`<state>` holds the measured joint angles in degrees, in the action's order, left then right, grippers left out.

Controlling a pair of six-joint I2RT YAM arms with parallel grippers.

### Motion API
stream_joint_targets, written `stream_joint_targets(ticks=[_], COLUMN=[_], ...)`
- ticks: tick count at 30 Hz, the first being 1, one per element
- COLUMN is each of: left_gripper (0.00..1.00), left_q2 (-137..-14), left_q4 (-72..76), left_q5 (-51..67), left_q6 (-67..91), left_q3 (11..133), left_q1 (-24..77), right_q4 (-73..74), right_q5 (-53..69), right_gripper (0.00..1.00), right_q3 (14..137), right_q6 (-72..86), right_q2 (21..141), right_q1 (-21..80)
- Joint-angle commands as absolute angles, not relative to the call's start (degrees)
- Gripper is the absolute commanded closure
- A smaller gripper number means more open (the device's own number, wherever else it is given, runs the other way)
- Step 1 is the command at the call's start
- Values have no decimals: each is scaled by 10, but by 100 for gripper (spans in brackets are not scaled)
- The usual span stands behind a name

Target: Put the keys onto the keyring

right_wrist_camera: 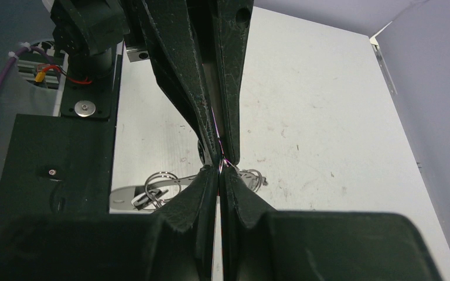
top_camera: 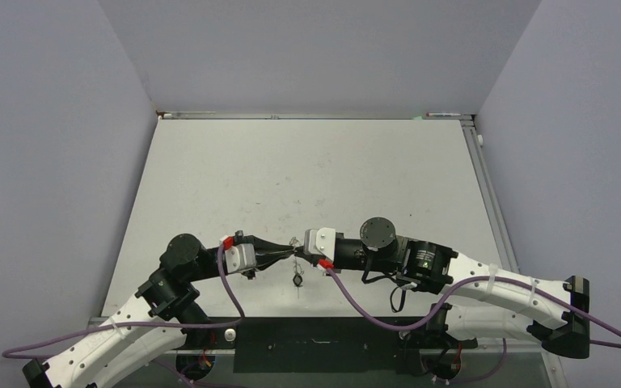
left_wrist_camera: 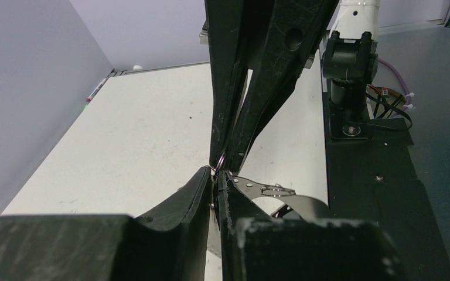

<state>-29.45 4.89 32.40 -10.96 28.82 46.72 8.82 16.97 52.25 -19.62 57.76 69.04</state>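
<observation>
My two grippers meet tip to tip over the near middle of the table. The left gripper [top_camera: 289, 252] [left_wrist_camera: 215, 174] and the right gripper [top_camera: 302, 253] [right_wrist_camera: 220, 170] are both shut on one small thin wire loop [left_wrist_camera: 221, 159] pinched between them. The keyring [left_wrist_camera: 287, 198] [right_wrist_camera: 120, 196] shows as a silvery band just under the fingertips, with small wire loops along it. One tiny black-headed key [top_camera: 297, 280] sits just below the meeting point. A dark key head [right_wrist_camera: 143, 199] shows beside the band. The rest of the hoop is hidden by the fingers.
The white table [top_camera: 307, 178] is walled by grey panels on three sides. A black base plate [top_camera: 315, 343] runs along the near edge between the arm bases. Purple cables [top_camera: 356, 303] loop over it. The right arm's base [left_wrist_camera: 351, 58] stands close behind the left gripper's view.
</observation>
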Motion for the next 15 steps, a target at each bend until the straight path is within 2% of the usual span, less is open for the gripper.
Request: stream_joint_targets(ticks=[1, 15], left_gripper=[93, 93], left_q2=[-299, -301], left_q4=[103, 90], left_q5=[341, 316], left_q6=[-102, -108], left_q3=[296, 301], left_q1=[467, 466], right_q4=[28, 5], right_q5=[214, 215], right_gripper=[95, 95], right_q3=[518, 505], right_q6=[-183, -178], right_q2=[571, 528], right_q1=[695, 695])
